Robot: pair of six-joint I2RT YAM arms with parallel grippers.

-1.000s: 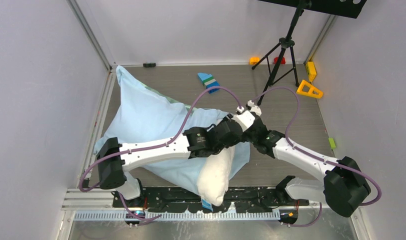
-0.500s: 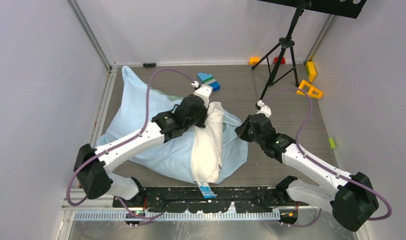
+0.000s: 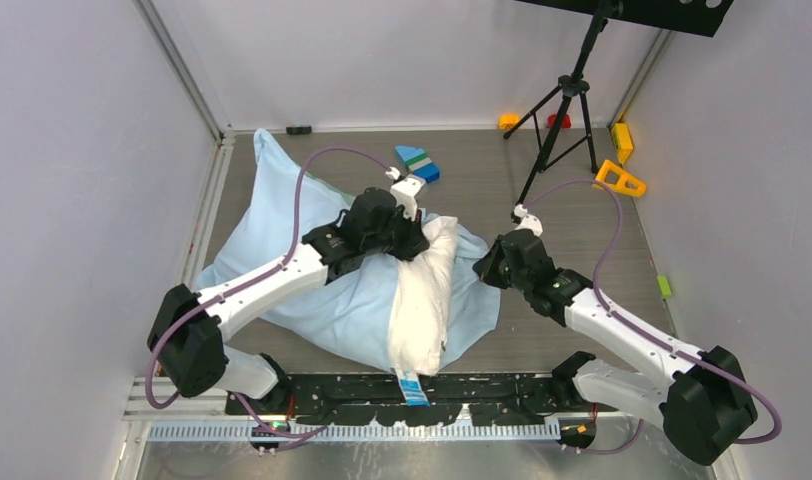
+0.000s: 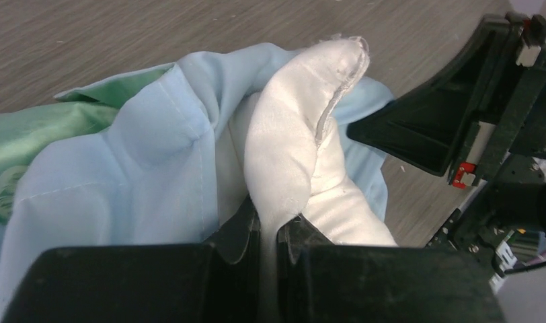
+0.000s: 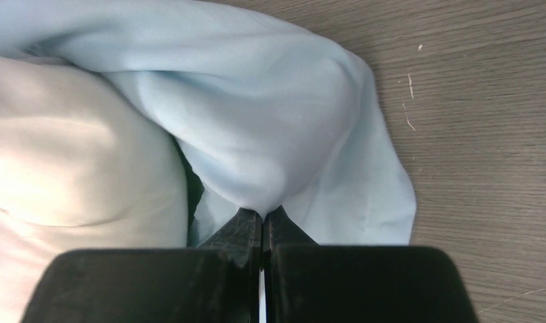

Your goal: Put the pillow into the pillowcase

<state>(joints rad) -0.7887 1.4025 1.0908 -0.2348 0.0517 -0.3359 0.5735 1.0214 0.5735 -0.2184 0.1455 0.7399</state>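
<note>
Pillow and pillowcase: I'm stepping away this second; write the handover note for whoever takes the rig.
Left gripper: shut on a fold at the pillow's far corner.
Right gripper: shut on the pillowcase edge, right of the pillow.
Where: the case covers the pillow's left part; a white strip and the blue tag show.
Done: the pillow appears partly in.
Left: draw the case over the exposed strip.

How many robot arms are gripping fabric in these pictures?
2. The left arm has its jaws shut on the pillow's far end; the right arm pinches the pillowcase edge beside the pillow. Neither is hidden.
</note>
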